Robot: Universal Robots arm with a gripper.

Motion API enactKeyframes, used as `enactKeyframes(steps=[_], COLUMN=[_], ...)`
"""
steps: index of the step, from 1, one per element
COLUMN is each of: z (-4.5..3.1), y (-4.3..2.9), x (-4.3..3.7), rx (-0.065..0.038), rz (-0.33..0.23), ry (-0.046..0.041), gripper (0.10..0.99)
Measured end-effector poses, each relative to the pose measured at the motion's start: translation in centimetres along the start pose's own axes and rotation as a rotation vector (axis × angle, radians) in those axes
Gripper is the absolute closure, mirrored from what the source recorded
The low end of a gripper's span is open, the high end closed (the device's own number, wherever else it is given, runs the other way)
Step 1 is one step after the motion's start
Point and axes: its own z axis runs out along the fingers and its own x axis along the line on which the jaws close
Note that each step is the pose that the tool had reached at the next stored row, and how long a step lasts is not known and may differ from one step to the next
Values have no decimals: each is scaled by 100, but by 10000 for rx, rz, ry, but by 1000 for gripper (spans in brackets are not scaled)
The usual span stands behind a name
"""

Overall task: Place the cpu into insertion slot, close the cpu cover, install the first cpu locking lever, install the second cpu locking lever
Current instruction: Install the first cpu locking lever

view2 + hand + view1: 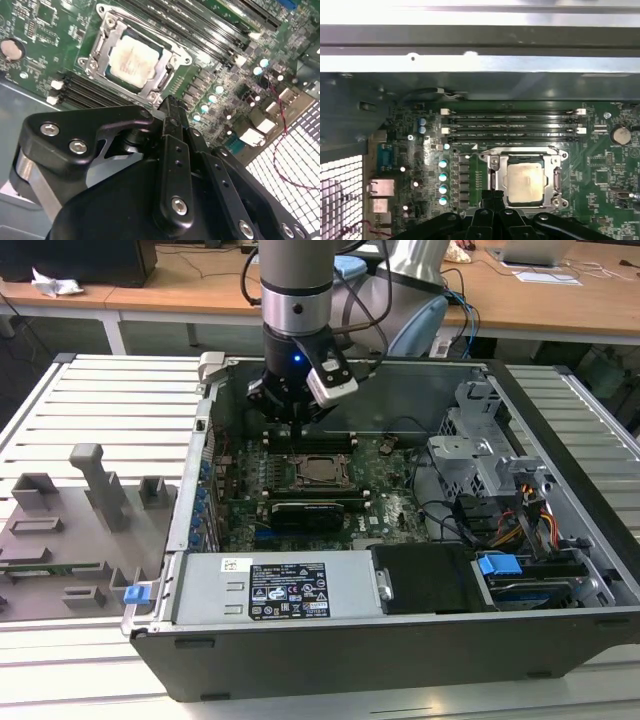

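Silver-grey chip (525,183) sat flat under its metal cover (496,172), probably light, stiff, fragile, edges-only to hold, gripper (493,196) hovering beside, jaws pinched together, empty.

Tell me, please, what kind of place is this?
Probably a robotics lab or workshop: a robot arm hangs over an open computer case on a slatted metal table, and wooden desks stand behind.
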Motion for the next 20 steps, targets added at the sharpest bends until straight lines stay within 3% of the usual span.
enactKeyframes(steps=[14, 20], z=[16, 24], y=[-2, 28], x=[166, 204], rx=[-23, -39], rz=[-1, 0], ry=[-1, -1], gripper=[980, 980])
